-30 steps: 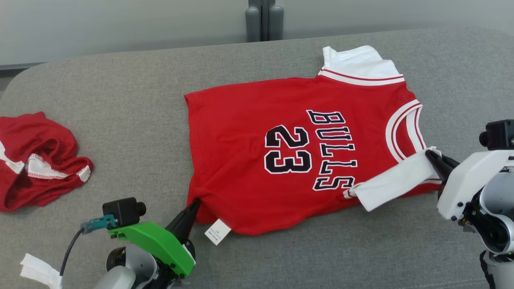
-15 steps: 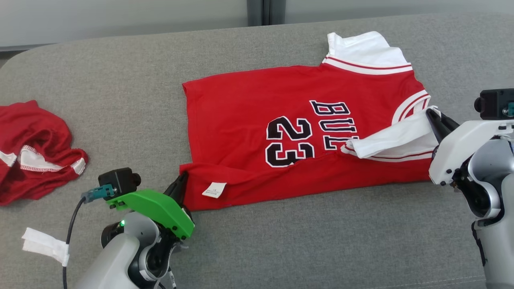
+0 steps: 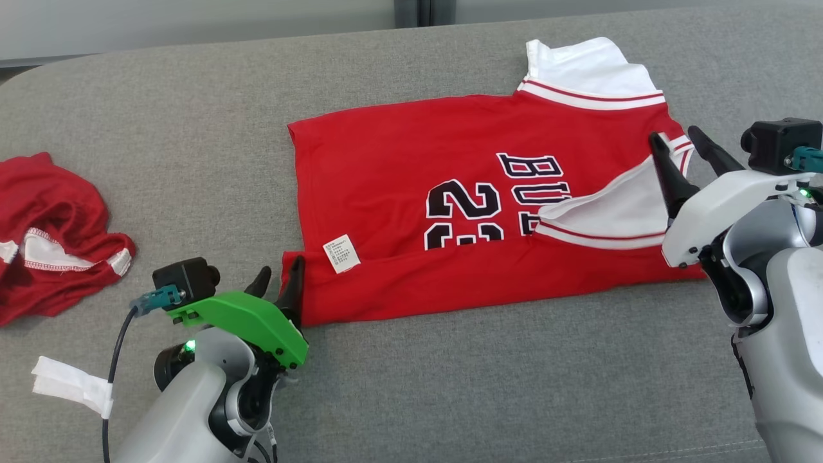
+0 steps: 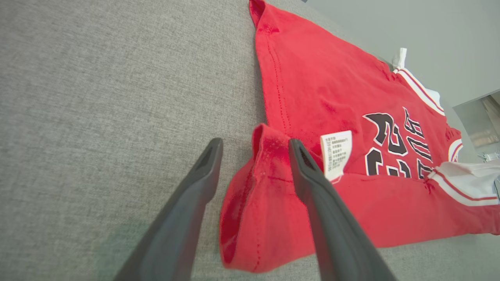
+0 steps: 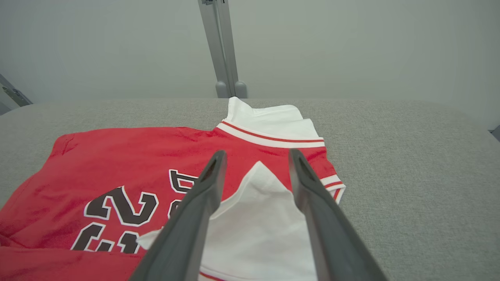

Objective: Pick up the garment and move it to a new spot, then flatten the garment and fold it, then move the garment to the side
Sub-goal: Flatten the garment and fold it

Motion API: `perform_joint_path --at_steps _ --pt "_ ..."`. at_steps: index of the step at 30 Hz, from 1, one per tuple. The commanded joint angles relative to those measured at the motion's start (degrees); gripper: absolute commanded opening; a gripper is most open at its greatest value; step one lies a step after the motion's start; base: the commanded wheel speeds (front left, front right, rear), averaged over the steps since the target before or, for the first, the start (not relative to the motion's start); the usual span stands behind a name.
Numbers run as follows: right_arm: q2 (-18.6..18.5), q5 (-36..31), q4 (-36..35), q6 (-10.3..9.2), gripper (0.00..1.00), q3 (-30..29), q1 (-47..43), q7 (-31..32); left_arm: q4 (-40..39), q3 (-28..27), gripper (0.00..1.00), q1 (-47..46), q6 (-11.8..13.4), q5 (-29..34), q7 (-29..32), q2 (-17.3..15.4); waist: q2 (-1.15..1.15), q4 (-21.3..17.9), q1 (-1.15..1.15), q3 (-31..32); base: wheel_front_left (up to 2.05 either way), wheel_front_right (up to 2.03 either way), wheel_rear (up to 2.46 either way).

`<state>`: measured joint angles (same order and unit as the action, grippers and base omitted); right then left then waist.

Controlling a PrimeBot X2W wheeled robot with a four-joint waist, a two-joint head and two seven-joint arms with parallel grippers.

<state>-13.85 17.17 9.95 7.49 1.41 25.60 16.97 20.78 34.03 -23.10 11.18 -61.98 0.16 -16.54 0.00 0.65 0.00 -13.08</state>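
Garment: we've got the red jersey [image 3: 411, 161] lying flat near the middle of the table [image 3: 180, 128], a little to our right.
Long axis: it runs left to right across the head view, hem end towards our left, neck end towards our right, so the digits and letters read sideways.
Fold: the near long edge is turned up over the front and there it lies, covering the lower part of the black-and-white number and lettering.
Cloth: soft matt red knit, lightly rumpled, a stitched hem, and red-and-white striped ribbing at the armholes.
Sleeves: two white ones, we see; the far sleeve [image 3: 588, 64] juts past the far edge, while the near sleeve [image 3: 617, 206] lies across the chest as a tapering wedge.
Label: a small white printed label [image 3: 341, 253] sits on the turned-up edge, tilted.
Left fingers: the left fingers [image 3: 293, 289] are spread apart at the near hem corner; in the left wrist view the red corner stands up between them, unpinched.
Right fingers: the right fingers [image 3: 669, 177] are spread too, long, dark and tapered, straddling the tip of that near sleeve and gripping nothing.
Table: grey woven covering, rounded corners.
Far left: a second red garment [image 3: 51, 231] sits crumpled, well apart from the jersey.
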Motion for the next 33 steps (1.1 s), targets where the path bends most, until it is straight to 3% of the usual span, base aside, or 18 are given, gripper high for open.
perform_joint_path --at_steps 1,6,12,19,33 --pt "-0.30 0.52 0.52 0.00 1.00 0.30 0.76 -1.25 0.18 0.07 1.00 -0.47 0.30 0.62 -0.43 -0.36 0.00 0.06 0.00 0.21 0.00 0.00 0.00" --pt "-1.46 1.11 1.38 0.00 1.00 0.89 1.04 -4.29 -0.20 0.46 1.00 1.66 1.62 2.62 -2.57 -1.75 0.00 0.12 0.00 1.29 0.00 0.00 0.00" --pt "-2.10 0.84 0.89 -0.01 1.00 -4.03 -5.48 5.57 -3.04 2.16 1.00 5.10 3.68 5.14 -4.15 -3.41 0.00 0.00 0.00 3.13 0.00 0.00 0.00" --pt "1.66 -3.58 -3.30 -0.01 1.00 -11.69 -13.30 15.72 -3.85 5.00 1.00 5.68 5.85 7.82 -3.15 -3.42 0.00 -0.92 0.00 3.88 0.00 0.00 0.00" --pt "8.35 -11.58 4.90 -0.01 1.00 -18.23 -7.02 13.28 3.42 7.95 1.00 1.26 6.54 10.44 -1.06 -1.90 0.00 -1.80 0.00 -0.06 0.00 0.00 0.00"
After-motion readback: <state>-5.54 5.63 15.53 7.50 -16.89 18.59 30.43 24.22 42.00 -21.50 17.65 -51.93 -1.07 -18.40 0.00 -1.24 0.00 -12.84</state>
